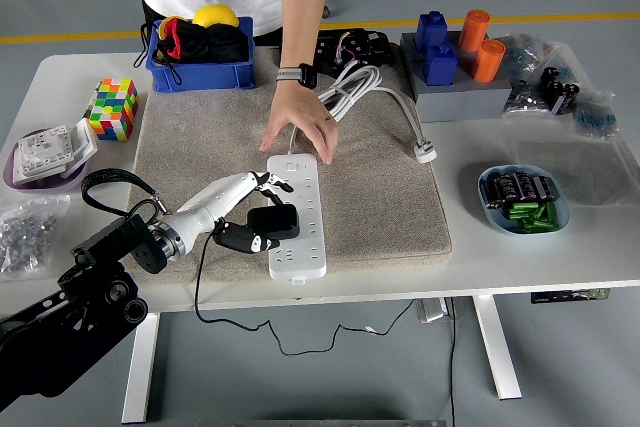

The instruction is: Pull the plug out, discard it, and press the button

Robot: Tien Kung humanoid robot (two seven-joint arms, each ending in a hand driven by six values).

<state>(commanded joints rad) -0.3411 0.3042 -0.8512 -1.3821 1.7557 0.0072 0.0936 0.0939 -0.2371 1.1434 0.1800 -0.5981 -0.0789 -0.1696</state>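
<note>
Left hand (250, 212) has its fingers curled around the black plug (273, 222), which sits in the white power strip (297, 215) on the counter (520, 257). At the strip's far end, a person's hand (297, 127) reaches in.

Mat (380, 197) sits mid-table with the power strip (296, 215) on its front half, running near-to-far; plug (273, 221) sits on the strip's left side, left hand (243, 209) around it from the left, person's hand (298, 127) reaching in at the strip's far end. Behind the strip lies the coiled cable (350, 92); bin (198, 47) at the mat's far-left corner, cube (112, 108) left of the mat. Block stand (455, 72) far right, bowl (524, 199) right of the mat, nearer the front.
</note>
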